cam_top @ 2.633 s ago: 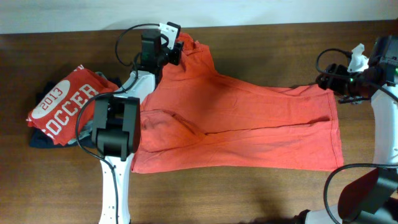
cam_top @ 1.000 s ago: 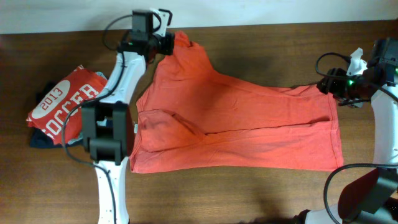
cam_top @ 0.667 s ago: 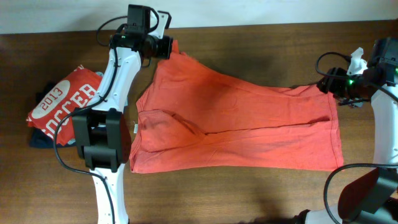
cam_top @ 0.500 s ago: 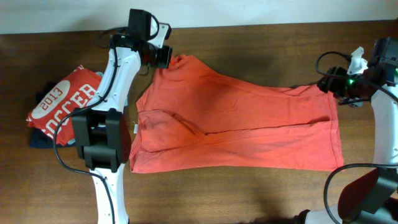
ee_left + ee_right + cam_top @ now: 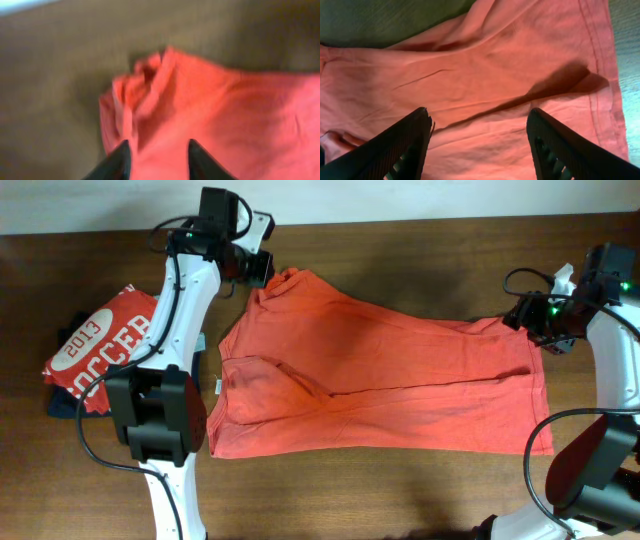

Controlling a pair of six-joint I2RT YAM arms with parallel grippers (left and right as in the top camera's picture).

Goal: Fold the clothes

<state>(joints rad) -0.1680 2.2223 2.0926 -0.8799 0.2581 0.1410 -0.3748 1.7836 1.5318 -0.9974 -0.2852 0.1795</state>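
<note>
Table [image 5: 400, 490]: dark brown wood, visible lengthwise grain, matte finish, evenly lit with soft shadows; narrow strip of plain white wall [image 5: 420, 195] behind far edge.

Even, moderate light overhead; the left wrist view shows the T-shirt [image 5: 225, 115] badly blurred, the right sharp.

- T-shirt [image 5: 380, 390]: orange-red cloth, matt, soft knit, creased; double-stitched hem seen in the right wrist view.
- Table [image 5: 400, 490]: dark brown wood, smooth, faint sheen, fine grain.
- Red shirt [image 5: 100, 345], left of frame: matt cloth with flat white print.
- Left arm [image 5: 185, 290]: white plastic shell, glossy; black matt joints.
- Right gripper [image 5: 479, 115]: fingers [image 5: 405, 145] black, matt, finely ribbed.
- Left gripper [image 5: 157, 145]: fingers [image 5: 117, 160] dark; finish blurred.
</note>
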